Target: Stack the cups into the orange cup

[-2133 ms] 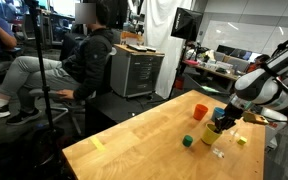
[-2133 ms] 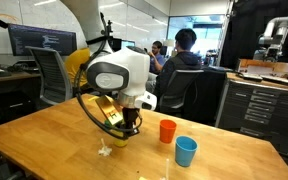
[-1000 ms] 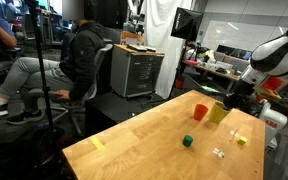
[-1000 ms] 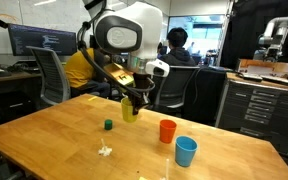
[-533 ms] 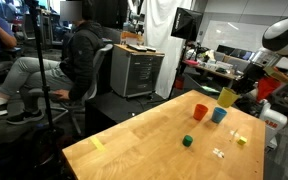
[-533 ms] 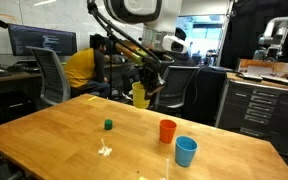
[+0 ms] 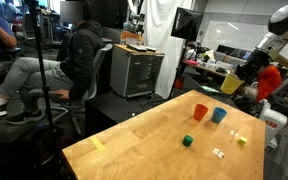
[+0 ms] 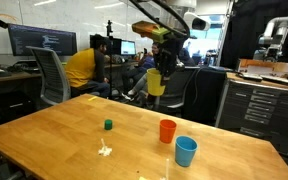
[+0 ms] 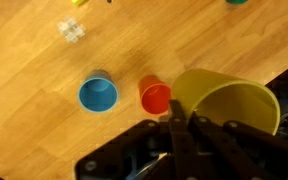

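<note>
Tool (image 9: 181, 130) clenched on rim of yellow cup (image 9: 229, 100), high above table, orange cup (image 9: 156, 97) below, slightly aside

a robotics lab in an office is shown. monitors (image 8: 42, 40) are set on desks, people (image 7: 84, 55) are seated on office chairs (image 8: 50, 75), a metal drawer cabinet (image 7: 136, 72) is placed behind, and a robot arm (image 7: 287, 17) is seen above a wooden table (image 8: 44, 130).
</note>
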Action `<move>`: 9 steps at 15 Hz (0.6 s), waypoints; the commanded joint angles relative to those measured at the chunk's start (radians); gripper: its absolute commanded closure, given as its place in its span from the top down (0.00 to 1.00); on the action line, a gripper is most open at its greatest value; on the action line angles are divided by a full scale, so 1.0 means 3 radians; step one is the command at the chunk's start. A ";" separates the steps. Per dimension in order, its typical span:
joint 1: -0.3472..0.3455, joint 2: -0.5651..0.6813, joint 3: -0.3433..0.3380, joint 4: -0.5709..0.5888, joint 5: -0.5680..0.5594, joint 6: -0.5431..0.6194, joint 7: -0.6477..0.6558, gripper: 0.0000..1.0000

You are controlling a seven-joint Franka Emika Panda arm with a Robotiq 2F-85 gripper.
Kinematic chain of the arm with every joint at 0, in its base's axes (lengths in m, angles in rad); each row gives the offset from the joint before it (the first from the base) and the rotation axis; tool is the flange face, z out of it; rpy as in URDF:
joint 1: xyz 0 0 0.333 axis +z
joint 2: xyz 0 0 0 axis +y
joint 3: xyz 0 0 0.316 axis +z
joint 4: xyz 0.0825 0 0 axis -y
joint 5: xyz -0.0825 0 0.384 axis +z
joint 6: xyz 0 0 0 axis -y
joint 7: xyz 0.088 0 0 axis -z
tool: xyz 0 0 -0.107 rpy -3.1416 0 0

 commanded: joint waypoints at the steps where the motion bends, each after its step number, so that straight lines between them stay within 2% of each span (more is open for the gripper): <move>1: -0.0007 0.0159 -0.0081 0.0335 -0.0028 -0.0193 0.0024 0.03; 9: -0.0083 0.0524 -0.0072 0.0685 -0.0014 -0.0097 -0.0030 0.03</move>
